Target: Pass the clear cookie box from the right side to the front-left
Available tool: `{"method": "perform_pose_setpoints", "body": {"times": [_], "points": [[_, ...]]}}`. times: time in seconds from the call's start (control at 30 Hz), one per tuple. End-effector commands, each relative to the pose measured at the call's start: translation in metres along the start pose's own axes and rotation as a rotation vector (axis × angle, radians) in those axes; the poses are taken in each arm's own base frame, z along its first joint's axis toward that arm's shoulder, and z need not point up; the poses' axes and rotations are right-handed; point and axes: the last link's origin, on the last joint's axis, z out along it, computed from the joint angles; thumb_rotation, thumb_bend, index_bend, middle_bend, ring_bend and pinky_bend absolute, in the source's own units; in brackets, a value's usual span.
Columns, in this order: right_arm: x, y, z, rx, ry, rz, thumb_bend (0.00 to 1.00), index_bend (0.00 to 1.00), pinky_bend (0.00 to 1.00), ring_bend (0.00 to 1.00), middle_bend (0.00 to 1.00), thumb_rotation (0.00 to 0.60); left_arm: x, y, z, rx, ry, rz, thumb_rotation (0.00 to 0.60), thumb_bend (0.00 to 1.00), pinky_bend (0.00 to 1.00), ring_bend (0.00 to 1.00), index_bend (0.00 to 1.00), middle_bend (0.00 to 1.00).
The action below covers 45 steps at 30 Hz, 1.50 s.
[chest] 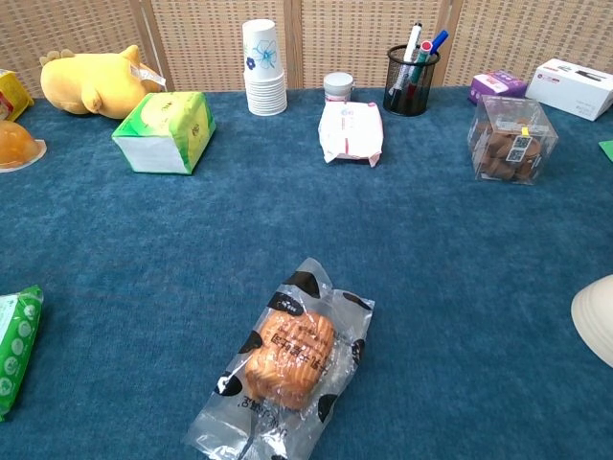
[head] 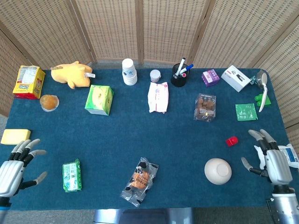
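Note:
The clear cookie box stands on the blue table's right half, brown cookies showing through its walls; the chest view shows the clear cookie box at the far right. My right hand hovers open at the table's front-right edge, well in front and to the right of the box, fingers spread and holding nothing. My left hand is open at the front-left edge, far from the box. Neither hand shows in the chest view.
A white bowl lies to the left of my right hand, and a small red block lies between the hand and the box. A bagged pastry sits front centre, a green packet front-left, a yellow sponge at the left edge. A pen holder, cups and boxes line the back.

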Motion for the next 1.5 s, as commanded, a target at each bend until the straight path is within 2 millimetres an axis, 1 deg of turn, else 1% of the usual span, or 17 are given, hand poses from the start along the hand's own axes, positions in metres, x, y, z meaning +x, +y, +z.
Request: {"method": "perform_pose_setpoints", "body": {"times": [0.03, 0.1, 0.27, 0.3, 0.37, 0.43, 0.5, 0.53, 0.8, 0.9, 1.0, 1.07, 1.2, 1.33, 1.5], "points": [[0.005, -0.012, 0.027, 0.063, -0.057, 0.061, 0.34, 0.09, 0.11, 0.04, 0.15, 0.6, 0.0, 0.002, 0.002, -0.003, -0.004, 0.002, 0.6, 0.3, 0.0, 0.0, 0.3, 0.14], [0.006, -0.019, 0.04, 0.088, -0.087, 0.096, 0.34, 0.08, 0.11, 0.04, 0.14, 0.597, -0.001, 0.003, 0.004, -0.002, -0.009, 0.002, 0.6, 0.3, 0.0, 0.0, 0.3, 0.14], [0.003, -0.034, 0.073, 0.135, -0.151, 0.199, 0.34, 0.07, 0.11, 0.03, 0.12, 0.554, -0.003, 0.003, 0.006, 0.004, -0.02, 0.004, 0.6, 0.3, 0.0, 0.0, 0.3, 0.14], [0.002, -0.037, 0.082, 0.139, -0.168, 0.23, 0.35, 0.07, 0.11, 0.03, 0.12, 0.534, -0.004, 0.003, 0.006, 0.005, -0.023, 0.003, 0.6, 0.3, 0.0, 0.0, 0.3, 0.14], [0.0, -0.039, 0.09, 0.142, -0.186, 0.262, 0.36, 0.06, 0.11, 0.03, 0.12, 0.477, -0.004, 0.003, 0.007, 0.006, -0.025, 0.001, 0.6, 0.3, 0.0, 0.0, 0.3, 0.14], [-0.003, -0.045, 0.105, 0.15, -0.217, 0.308, 0.38, 0.06, 0.11, 0.03, 0.12, 0.401, -0.004, 0.003, 0.006, 0.009, -0.025, 0.0, 0.6, 0.3, 0.0, 0.0, 0.3, 0.14], [-0.005, -0.05, 0.117, 0.157, -0.246, 0.318, 0.38, 0.06, 0.11, 0.03, 0.12, 0.368, -0.004, 0.001, 0.005, 0.015, -0.023, 0.001, 0.6, 0.3, 0.0, 0.0, 0.3, 0.14], [-0.006, -0.05, 0.119, 0.157, -0.252, 0.317, 0.38, 0.05, 0.11, 0.03, 0.12, 0.362, -0.004, 0.001, 0.005, 0.016, -0.023, 0.001, 0.6, 0.3, 0.0, 0.0, 0.3, 0.14], [-0.02, -0.059, 0.163, 0.12, -0.33, 0.31, 0.38, 0.05, 0.1, 0.03, 0.12, 0.362, -0.007, -0.001, 0.007, 0.022, -0.036, -0.001, 0.6, 0.3, 0.0, 0.0, 0.3, 0.14], [-0.026, -0.059, 0.177, 0.099, -0.347, 0.3, 0.38, 0.05, 0.1, 0.03, 0.12, 0.366, -0.007, -0.001, 0.008, 0.023, -0.038, 0.001, 0.6, 0.3, 0.0, 0.0, 0.3, 0.14], [-0.031, -0.058, 0.187, 0.079, -0.361, 0.292, 0.38, 0.06, 0.1, 0.03, 0.12, 0.365, -0.007, 0.0, 0.009, 0.025, -0.04, 0.002, 0.6, 0.3, 0.0, 0.0, 0.3, 0.14], [-0.038, -0.054, 0.199, 0.045, -0.383, 0.264, 0.38, 0.06, 0.1, 0.03, 0.12, 0.363, -0.008, 0.0, 0.01, 0.025, -0.043, 0.004, 0.6, 0.3, 0.0, 0.0, 0.3, 0.14], [-0.046, -0.047, 0.214, 0.001, -0.392, 0.244, 0.39, 0.07, 0.1, 0.03, 0.13, 0.365, -0.007, 0.001, 0.009, 0.027, -0.045, 0.009, 0.6, 0.3, 0.0, 0.0, 0.3, 0.14], [-0.049, -0.04, 0.224, -0.016, -0.386, 0.212, 0.39, 0.1, 0.1, 0.03, 0.13, 0.371, -0.006, 0.001, 0.009, 0.03, -0.044, 0.01, 0.6, 0.3, 0.0, 0.0, 0.3, 0.14], [-0.05, -0.026, 0.237, -0.059, -0.387, 0.15, 0.4, 0.11, 0.1, 0.03, 0.14, 0.372, -0.007, 0.001, 0.006, 0.039, -0.045, 0.012, 0.6, 0.3, 0.0, 0.0, 0.3, 0.14]]}}
